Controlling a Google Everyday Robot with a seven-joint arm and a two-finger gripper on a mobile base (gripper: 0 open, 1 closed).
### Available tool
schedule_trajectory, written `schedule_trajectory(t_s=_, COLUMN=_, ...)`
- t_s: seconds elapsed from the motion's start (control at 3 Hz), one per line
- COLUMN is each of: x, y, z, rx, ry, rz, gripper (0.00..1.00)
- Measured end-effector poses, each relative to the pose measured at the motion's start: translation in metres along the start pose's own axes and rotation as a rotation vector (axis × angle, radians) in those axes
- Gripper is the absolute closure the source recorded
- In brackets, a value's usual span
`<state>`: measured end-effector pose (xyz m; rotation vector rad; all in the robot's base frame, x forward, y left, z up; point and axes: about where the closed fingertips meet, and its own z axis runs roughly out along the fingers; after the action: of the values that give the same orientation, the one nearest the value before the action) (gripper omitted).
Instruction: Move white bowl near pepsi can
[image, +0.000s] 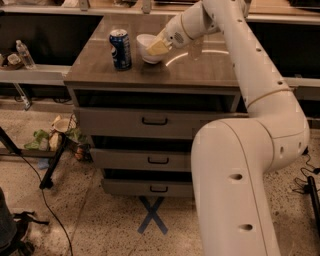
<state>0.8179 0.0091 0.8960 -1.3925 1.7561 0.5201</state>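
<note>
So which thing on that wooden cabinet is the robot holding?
The small round glossy white bowl: the gripper clasps its right rim. The blue drinks can stands free at its left.

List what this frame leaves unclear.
All in the camera view:
1. Bowl right side: covered by the claw at its rim.
2. Whether the bowl touches the cabinet top: cannot tell.
3. Can back: faces away.
4. Floor clutter left of the cabinet: too dim to identify.
</note>
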Motion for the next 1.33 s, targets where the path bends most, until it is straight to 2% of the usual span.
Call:
schedule_trajectory(t_s=0.33, x=-0.010, y=0.025, z=0.008, rx=-0.050, ry=-0.021, rz=0.027, gripper=0.96)
schedule_trajectory(t_s=0.67, x=-0.011, y=0.042, z=0.012, rx=-0.066, ry=-0.007, rz=0.037, gripper=0.66)
schedule_trajectory(t_s=1.33, x=-0.010, y=0.054, z=0.011, rx=-0.056, ry=0.033, rz=0.019, gripper=0.19)
